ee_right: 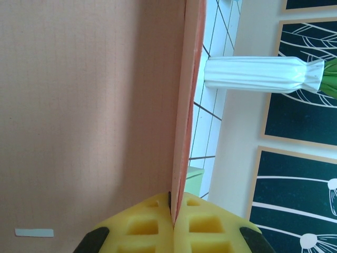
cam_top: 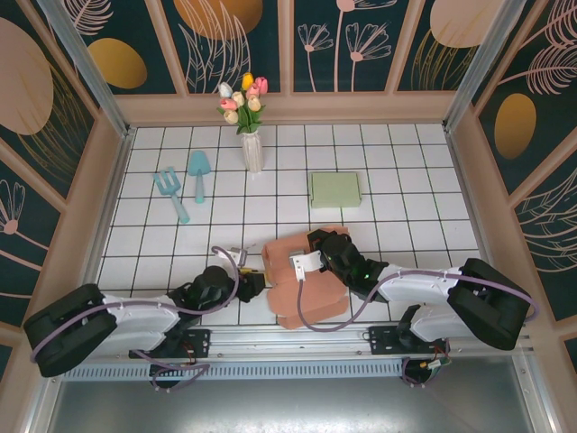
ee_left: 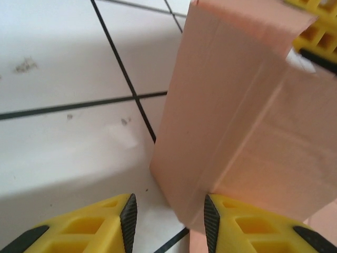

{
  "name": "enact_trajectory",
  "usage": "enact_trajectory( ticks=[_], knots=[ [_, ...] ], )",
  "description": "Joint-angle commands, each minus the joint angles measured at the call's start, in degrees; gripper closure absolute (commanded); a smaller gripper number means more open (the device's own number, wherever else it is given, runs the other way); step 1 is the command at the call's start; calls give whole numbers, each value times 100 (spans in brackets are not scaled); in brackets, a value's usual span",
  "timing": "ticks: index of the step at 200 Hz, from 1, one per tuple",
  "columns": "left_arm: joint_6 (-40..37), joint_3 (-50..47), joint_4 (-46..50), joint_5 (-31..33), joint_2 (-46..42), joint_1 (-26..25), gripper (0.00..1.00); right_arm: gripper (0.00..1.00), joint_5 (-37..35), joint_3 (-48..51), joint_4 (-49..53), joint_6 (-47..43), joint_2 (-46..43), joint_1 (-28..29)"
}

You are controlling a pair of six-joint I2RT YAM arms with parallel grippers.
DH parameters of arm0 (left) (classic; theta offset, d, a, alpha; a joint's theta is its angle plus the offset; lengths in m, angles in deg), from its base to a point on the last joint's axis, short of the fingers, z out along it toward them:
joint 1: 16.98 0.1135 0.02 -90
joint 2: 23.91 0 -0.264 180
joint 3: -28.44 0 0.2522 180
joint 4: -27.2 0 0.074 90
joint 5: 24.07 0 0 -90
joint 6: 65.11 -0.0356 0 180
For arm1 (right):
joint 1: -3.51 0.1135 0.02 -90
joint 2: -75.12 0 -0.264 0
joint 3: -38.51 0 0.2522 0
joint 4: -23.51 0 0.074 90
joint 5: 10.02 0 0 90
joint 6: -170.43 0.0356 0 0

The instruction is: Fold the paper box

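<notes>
The pink paper box stands partly folded at the near middle of the table, between my two arms. My left gripper is at its left side. In the left wrist view the jaws stand open around a lower corner of the box: the right pad touches the cardboard and the left pad is clear of it. My right gripper sits at the box's top edge. In the right wrist view it is shut on the thin edge of an upright panel of the box.
A flat green box lies behind the pink one. A white vase of tulips stands at the back wall. A blue shovel and rake lie at the back left. Wooden walls enclose the tiled table.
</notes>
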Motion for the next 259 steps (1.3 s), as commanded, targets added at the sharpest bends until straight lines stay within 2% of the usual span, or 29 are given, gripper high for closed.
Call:
enact_trajectory(
  ticks=[1,39,84,147,192,259],
  knots=[
    [-83,114,-579,-286,343,-117,59,100,-76,56,83,-124,22,96],
    [-20,220,-562,-96,540,-258,60,100,-116,120,-36,-199,-12,114],
    [-49,117,-39,306,-7,-270,58,100,-180,153,-156,-253,-13,148],
    [-96,41,66,121,-574,-274,53,100,-186,134,-142,-247,31,149],
    [-180,200,269,392,-475,-274,48,100,-195,161,-250,-262,43,210],
    [-231,357,280,372,-454,-274,47,100,-274,170,-499,-308,89,308]
  ],
)
